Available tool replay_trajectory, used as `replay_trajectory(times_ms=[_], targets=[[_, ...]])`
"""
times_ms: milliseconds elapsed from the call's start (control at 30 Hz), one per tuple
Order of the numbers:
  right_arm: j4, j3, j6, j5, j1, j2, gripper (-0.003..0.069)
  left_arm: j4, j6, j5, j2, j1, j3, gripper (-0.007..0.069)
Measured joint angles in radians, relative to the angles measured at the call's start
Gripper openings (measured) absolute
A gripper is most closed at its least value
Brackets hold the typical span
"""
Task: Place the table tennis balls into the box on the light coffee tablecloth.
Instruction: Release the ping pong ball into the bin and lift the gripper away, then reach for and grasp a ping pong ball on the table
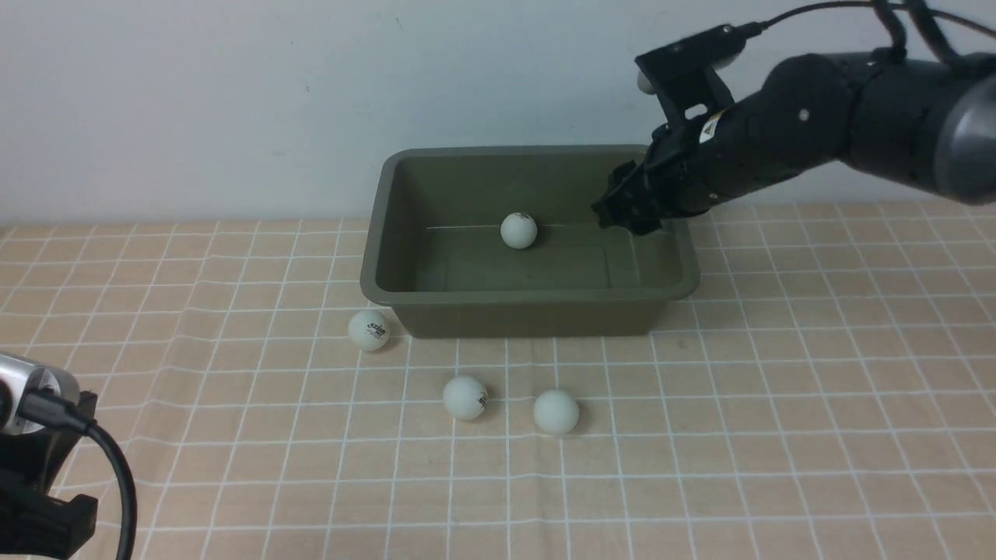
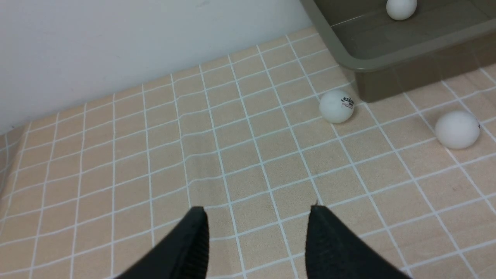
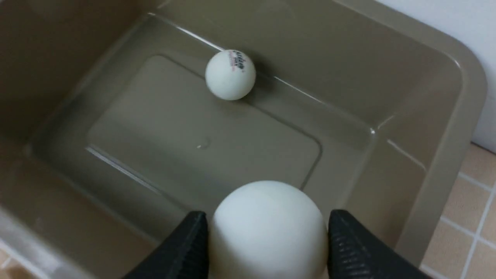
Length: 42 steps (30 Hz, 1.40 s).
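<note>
Drop step: right pincer (image 3: 267, 216) pinches a ball (image 3: 267, 236) over the box (image 1: 529, 319); left pincer (image 2: 257, 211) spread, empty. Next: release.

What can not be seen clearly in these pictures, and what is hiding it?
- Front view: the held ball is hidden behind the right gripper.
- Front view: the left gripper is cut off by the lower left corner.
- Left wrist view: the box is cut by the frame's edge.

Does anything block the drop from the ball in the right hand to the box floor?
Nothing visible does. The right hand grips a white ball over the box, at its right end. The floor beneath is bare; the other ball lies apart, by the far wall.
</note>
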Motion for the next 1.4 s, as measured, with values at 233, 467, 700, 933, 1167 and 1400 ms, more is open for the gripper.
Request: replay_trajectory(times_ms=[233,467,700,933,1167,1400], targets=[[0.004,-0.045,-0.003,0.011,-0.002,0.032,0.0377,0.0,0.0,0.0,0.0,0.0,0.0,0.0314],[-0.063,-0.05,0.015,-0.012,-0.002,0.005,0.0442,0.0,0.0,0.0,0.0,0.0,0.0,0.0314],[-0.282,-0.051,0.128,0.062,-0.002,-0.194,0.0414,0.0,0.0,0.0,0.0,0.0,0.0,0.0314],[-0.316,-0.052,0.154,0.277,-0.002,-0.379,0.0409,0.0,0.0,-0.001,0.0,0.0,0.0,0.0314],[-0.096,-0.006,0.062,0.427,-0.002,-0.399,0.0409,0.0,0.0,-0.004,0.0,0.0,0.0,0.0314],[0.049,0.237,-0.009,0.357,0.017,-0.399,0.0409,0.0,0.0,-0.004,0.0,0.0,0.0,0.0314]])
